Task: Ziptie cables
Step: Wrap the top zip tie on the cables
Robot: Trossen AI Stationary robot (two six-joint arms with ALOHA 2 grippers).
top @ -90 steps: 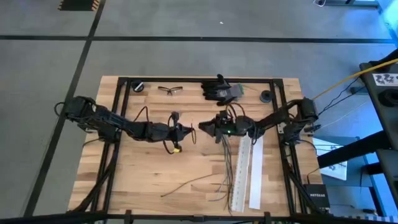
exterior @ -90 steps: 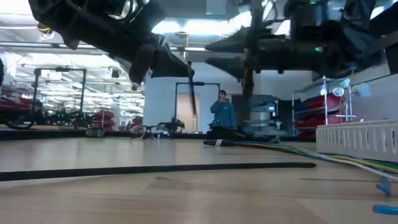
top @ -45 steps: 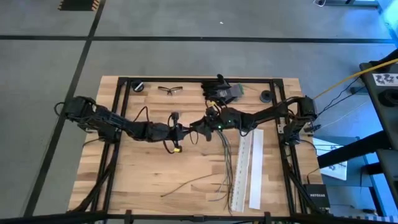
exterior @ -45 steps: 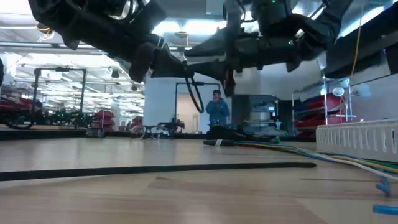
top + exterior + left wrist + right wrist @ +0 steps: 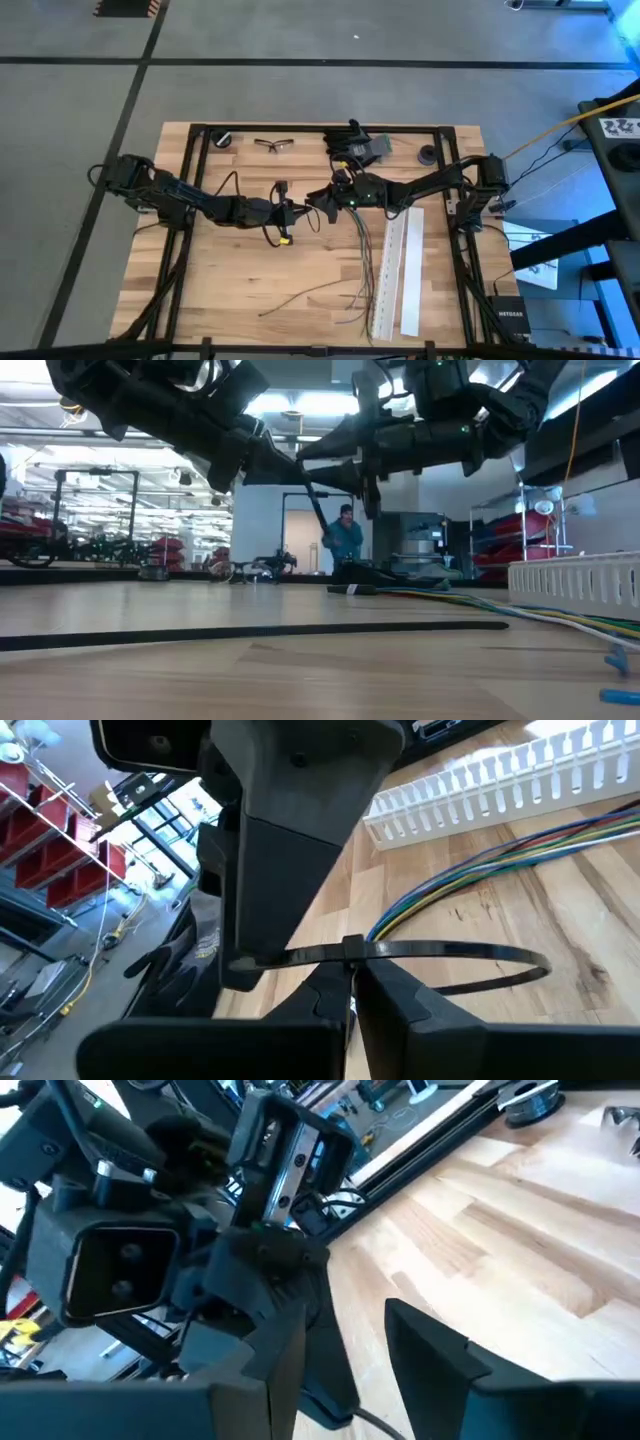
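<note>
**Right gripper closes on the zip-tie loop held by the left**

Since a second ago the right gripper has slid leftward from over the cable ends to just beside the left gripper, near mid-frame in the high view

Nearest in the left wrist view, the left gripper's fingers are pinched shut on the head of a black zip tie, already formed into a loop hanging above the wood. Just beyond it the right gripper's fingers stand apart, holding nothing. Farther off, the cables lie loose on the table, fanning toward the lower middle of the high view beside a white slotted cable duct and a plain white strip

The step in hand looks like a handover or tail-grab on the tie; the cables are not yet bundled. Next, the right fingers likely need to shut on the tie's free tail without collapsing the loop
</note>
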